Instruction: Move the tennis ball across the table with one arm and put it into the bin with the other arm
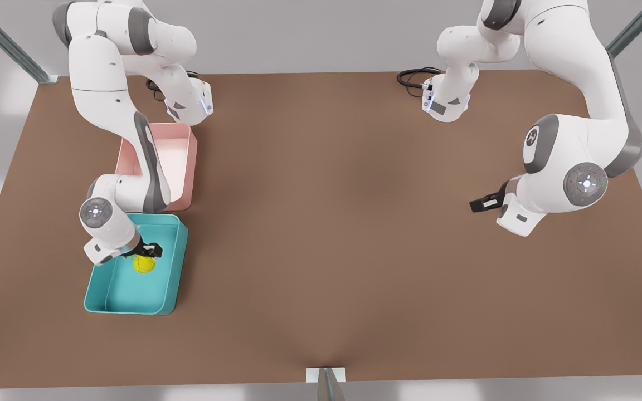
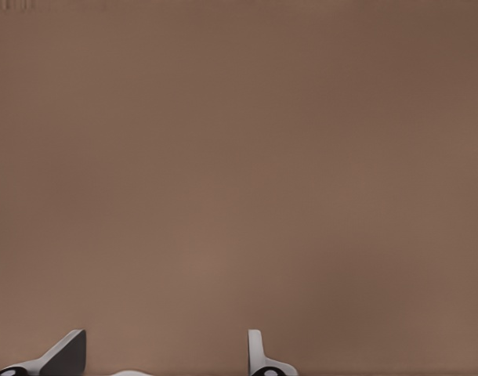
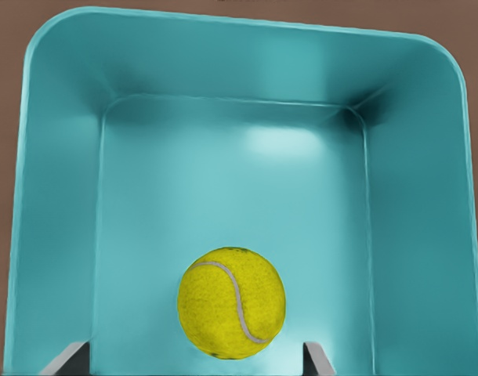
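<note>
Right gripper (image 1: 145,252) hangs over the teal bin (image 1: 171,289), at the front view's left. Its fingers (image 3: 317,359) are spread wider than the tennis ball (image 3: 232,302) and, as far as the right wrist view shows, touch nothing; released. The ball sits just beyond the fingertips, between their lines, down inside the bin, apparently resting on the floor toward one end wall. In the front view the ball (image 1: 144,264) lies directly beneath the black fingers, within the bin's rim.

Judgement: the transfer across the table (image 1: 326,223) and the drop into the bin look done; what is left is at most pulling this arm up and clear.

Left gripper (image 1: 484,203) waits well apart, at the front view's right, over bare tabletop. Its fingers (image 2: 65,354) stand apart with nothing between; open, idle.

Pink tray (image 1: 184,167) sits just behind the teal bin, nothing visible inside it.
</note>
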